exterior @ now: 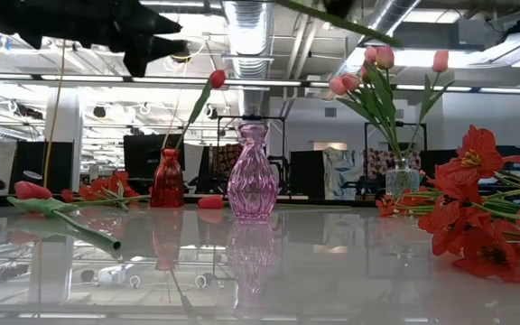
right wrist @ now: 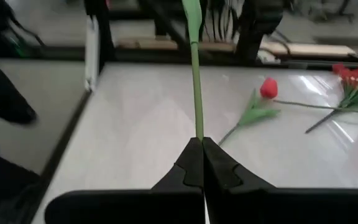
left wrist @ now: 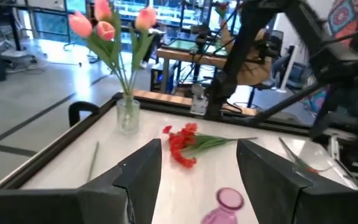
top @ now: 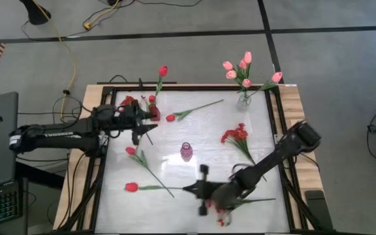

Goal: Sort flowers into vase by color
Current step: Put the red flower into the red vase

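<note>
only writing I can spot is TROSSEN on the left arm (top: 61, 135), left hand (top: 150, 121) released, right hand (right wrist: 202, 155) clenched on a green stem (right wrist: 196, 74)

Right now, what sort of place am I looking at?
Probably a robotics lab or workshop: two robot arms work at a framed table strewn with artificial flowers, cables trail over the floor, and exposed ceiling ducts hang overhead.

Overhead looks down; low level; both see pink vase (top: 186, 151)
</note>
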